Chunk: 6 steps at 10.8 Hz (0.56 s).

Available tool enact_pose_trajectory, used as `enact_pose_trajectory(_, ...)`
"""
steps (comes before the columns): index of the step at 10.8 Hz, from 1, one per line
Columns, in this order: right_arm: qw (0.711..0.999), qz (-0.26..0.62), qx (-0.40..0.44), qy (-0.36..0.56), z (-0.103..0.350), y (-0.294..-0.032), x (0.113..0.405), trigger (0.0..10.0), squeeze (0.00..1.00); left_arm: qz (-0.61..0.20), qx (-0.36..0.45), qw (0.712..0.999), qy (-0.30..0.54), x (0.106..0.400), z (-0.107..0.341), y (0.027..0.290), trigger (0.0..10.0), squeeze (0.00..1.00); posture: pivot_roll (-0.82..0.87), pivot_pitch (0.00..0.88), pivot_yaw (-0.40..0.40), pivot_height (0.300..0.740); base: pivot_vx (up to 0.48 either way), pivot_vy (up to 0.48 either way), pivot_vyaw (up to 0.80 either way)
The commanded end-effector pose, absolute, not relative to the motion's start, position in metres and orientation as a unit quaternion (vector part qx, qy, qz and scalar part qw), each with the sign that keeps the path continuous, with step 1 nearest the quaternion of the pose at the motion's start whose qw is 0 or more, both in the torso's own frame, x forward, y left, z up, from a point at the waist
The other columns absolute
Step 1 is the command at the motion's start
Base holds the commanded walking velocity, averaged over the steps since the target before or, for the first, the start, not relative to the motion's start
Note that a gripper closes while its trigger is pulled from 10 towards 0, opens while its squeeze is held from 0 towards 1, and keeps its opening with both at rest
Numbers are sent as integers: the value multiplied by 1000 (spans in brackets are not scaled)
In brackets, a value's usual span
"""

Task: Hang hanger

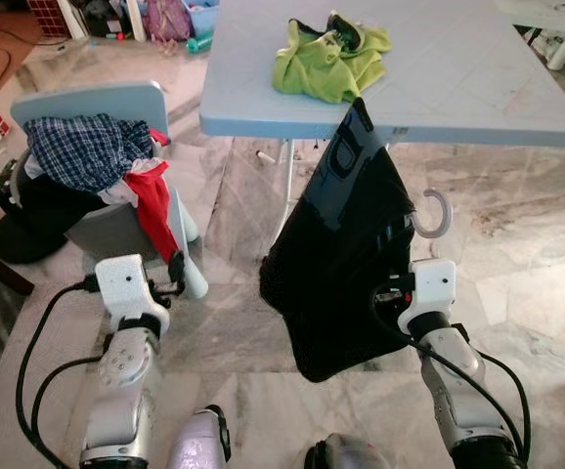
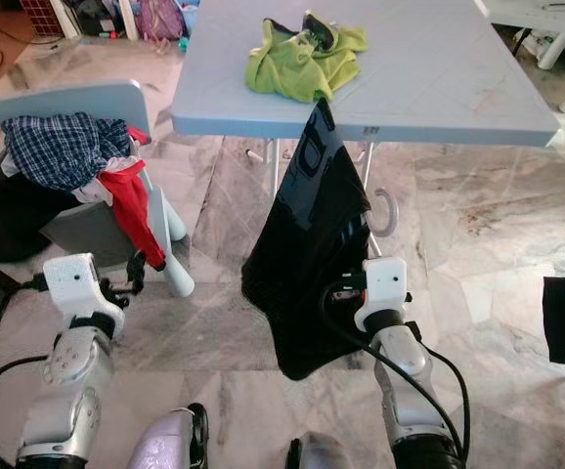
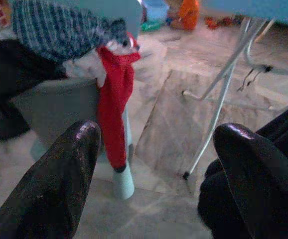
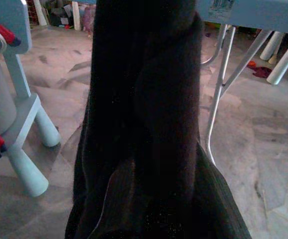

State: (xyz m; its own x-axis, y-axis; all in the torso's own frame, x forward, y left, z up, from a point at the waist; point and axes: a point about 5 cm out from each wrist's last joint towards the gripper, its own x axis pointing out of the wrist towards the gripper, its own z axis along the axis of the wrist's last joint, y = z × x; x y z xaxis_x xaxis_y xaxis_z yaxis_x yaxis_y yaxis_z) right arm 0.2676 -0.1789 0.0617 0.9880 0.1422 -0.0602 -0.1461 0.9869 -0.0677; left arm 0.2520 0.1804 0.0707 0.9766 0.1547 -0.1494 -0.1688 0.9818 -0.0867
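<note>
Right gripper [image 1: 385, 293] apparently clamps the hanger [image 1: 437, 213] with black garment [image 1: 346, 244]; left gripper [image 3: 159, 164] open, empty; next needs a rail, none at twelve o'clock.

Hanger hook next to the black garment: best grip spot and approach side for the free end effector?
Judgement only: take the grey hook at its lower stem, where it meets the black garment, not the curved tip, which must stay free for hanging. The right end effector is at the cloth below, so the open left end effector would have to cross from the robot's left.

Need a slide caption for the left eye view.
Right gripper holds a black garment on a hanger before the table.
</note>
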Motion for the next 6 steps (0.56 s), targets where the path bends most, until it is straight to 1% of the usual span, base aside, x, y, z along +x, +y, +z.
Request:
enact_pose_trajectory(1, 997, 67, -38, -1, 72, -179, 271, 10000, 0, 82, -28, 993, 79, 250, 67, 187, 10000, 0, -20, 166, -50, 740, 0, 0, 0)
enact_pose_trajectory(2, 997, 65, -37, -4, 74, -179, 271, 10000, 0, 72, -11, 995, 73, 250, 70, 187, 10000, 0, -20, 168, -51, 740, 0, 0, 0)
enact_pose_trajectory(3, 997, 64, -37, -7, 75, -180, 271, 10000, 0, 41, 39, 998, 38, 250, 79, 182, 10000, 0, -19, 169, -51, 740, 0, 0, 0)
enact_pose_trajectory(4, 997, 61, -37, -4, 73, -180, 270, 10000, 0, 36, 40, 997, 51, 247, 73, 180, 10000, 0, -17, 169, -53, 740, 0, 0, 0)
enact_pose_trajectory(6, 996, 75, -38, 8, 69, -177, 268, 10000, 0, 30, 64, 995, 70, 246, 61, 185, 10000, 0, -19, 170, -57, 740, 0, 0, 0)
